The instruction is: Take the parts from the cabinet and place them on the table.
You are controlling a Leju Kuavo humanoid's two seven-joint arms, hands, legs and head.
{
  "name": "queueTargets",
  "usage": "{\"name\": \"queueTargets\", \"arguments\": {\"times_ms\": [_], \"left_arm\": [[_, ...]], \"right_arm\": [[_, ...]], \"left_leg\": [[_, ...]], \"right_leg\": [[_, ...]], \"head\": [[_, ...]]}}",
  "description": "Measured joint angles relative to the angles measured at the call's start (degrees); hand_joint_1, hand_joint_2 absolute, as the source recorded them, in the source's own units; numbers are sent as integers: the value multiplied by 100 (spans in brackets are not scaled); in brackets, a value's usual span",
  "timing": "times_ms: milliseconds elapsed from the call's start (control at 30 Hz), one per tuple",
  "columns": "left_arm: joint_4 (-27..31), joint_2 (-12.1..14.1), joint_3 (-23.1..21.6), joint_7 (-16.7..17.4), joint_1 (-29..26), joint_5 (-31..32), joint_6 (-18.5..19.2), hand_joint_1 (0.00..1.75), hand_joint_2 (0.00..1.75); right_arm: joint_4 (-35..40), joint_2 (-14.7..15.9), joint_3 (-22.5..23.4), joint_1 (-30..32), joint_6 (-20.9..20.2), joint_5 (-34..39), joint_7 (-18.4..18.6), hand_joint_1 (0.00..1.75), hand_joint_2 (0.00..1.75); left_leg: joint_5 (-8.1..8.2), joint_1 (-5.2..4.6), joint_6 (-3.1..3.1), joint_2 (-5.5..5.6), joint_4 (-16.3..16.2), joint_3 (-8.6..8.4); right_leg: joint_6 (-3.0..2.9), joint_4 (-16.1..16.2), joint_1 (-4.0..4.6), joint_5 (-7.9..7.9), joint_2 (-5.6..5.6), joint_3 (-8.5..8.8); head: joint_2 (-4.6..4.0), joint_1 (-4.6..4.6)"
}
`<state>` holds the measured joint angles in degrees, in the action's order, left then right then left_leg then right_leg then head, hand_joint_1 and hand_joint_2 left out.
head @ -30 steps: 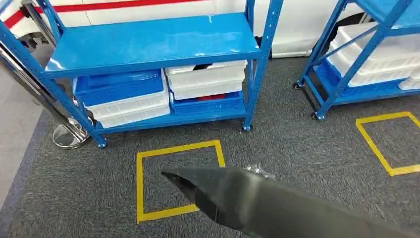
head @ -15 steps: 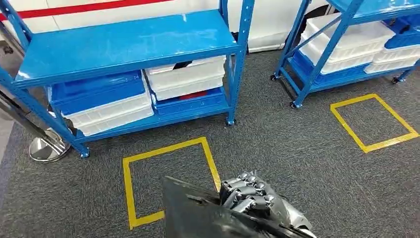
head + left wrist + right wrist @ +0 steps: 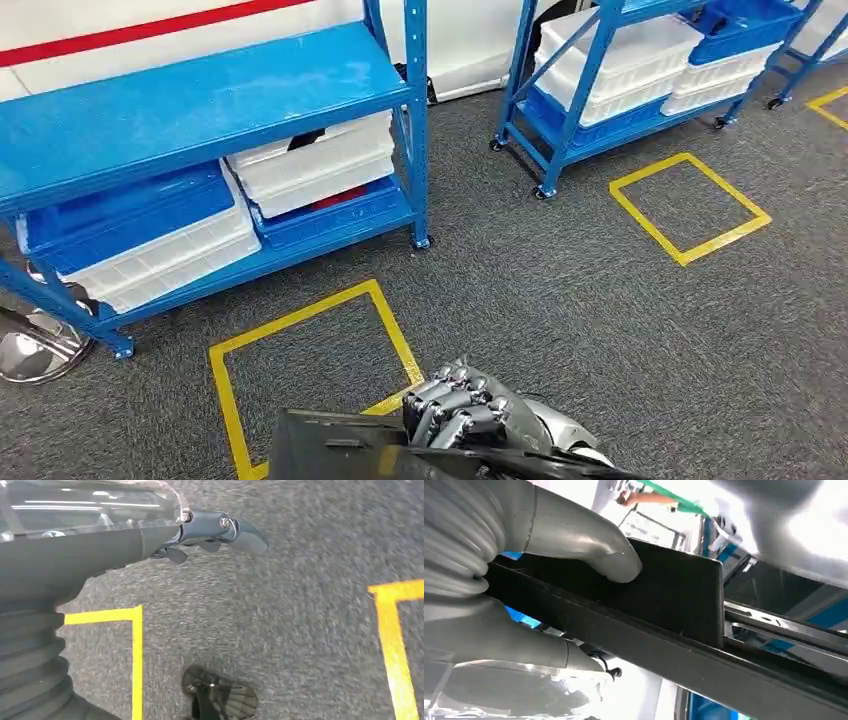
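Already right hand (image 3: 470,415) gripped black part (image 3: 340,450) — thumb (image 3: 589,545) over its upper wall, fingers under rim in right wrist view. Part sat low at 6 o'clock of head view, long axis running 9 to 3, projecting toward 9 from hand. Left hand (image 3: 215,530) hung over grey carpet (image 3: 600,330), fingers apart, holding nothing. Blue cabinet (image 3: 200,100) at 11 o'clock — table not seen; judged carry step, turn needed.
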<state>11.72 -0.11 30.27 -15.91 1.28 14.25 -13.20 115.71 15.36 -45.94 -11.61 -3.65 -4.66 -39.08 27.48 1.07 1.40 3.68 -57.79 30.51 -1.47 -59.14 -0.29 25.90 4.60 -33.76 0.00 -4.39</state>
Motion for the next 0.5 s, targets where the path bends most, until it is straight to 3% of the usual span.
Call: {"name": "queueTargets", "arguments": {"times_ms": [100,133,167,200,267,300,333,367,433,467,500], "left_arm": [[0,2,61,-37,43,37,17,0,175],[0,2,63,-59,51,68,28,0,175],[0,4,65,-74,74,101,50,0,175],[0,20,65,-81,86,142,77,0,175],[0,48,65,-105,85,214,183,0,175],[0,72,65,-136,85,251,227,0,175],[0,88,65,-183,90,290,286,0,175],[0,100,63,-231,102,332,340,0,175],[0,105,44,-282,145,424,428,0,175],[0,105,37,-284,166,481,450,0,175],[0,107,28,-284,165,513,461,0,175]], "right_arm": [[-105,-81,163,18,-70,-24,0,175,175],[-133,-109,228,16,-94,-46,0,175,175],[-181,-133,319,24,-140,-70,0,175,175],[-230,-175,405,3,-210,-114,0,175,175],[-408,-257,566,-4,-364,-203,0,175,175],[-507,-295,623,-5,-444,-241,9,175,175],[-609,-330,671,-7,-526,-262,24,175,175],[-716,-371,714,-17,-601,-308,70,175,175],[-892,-448,769,-53,-638,-453,179,175,175],[-966,-476,791,-66,-601,-551,192,175,175],[-1033,-496,802,-83,-545,-629,184,175,175]], "left_leg": [[-11,-40,-57,-112,-18,28],[-57,19,-124,-176,47,24],[-91,2,-170,-254,73,16],[-103,-5,-207,-295,78,38],[-112,-33,-226,-424,76,68],[-115,-40,-227,-494,71,85],[-117,-45,-225,-566,65,95],[-118,-47,-224,-624,62,97],[-113,-49,-207,-734,49,88],[-104,-59,-185,-764,32,83],[-85,-101,-146,-802,11,102]], "right_leg": [[126,30,-45,-80,124,-72],[171,17,-26,-78,149,-88],[175,-106,-27,38,-85,-147],[179,-392,-23,250,-266,-282],[204,-1267,-42,682,-390,-683],[216,-1647,-52,804,-408,-853],[224,-1766,-58,784,-425,-895],[225,-1614,-61,649,-443,-791],[195,-673,-56,192,-537,-247],[156,-193,-35,44,-756,35],[149,2,38,152,-901,108]], "head": [[2,0],[2,0],[2,0],[2,2],[2,0],[2,0],[2,0],[2,0],[2,0],[2,0],[2,2]]}}
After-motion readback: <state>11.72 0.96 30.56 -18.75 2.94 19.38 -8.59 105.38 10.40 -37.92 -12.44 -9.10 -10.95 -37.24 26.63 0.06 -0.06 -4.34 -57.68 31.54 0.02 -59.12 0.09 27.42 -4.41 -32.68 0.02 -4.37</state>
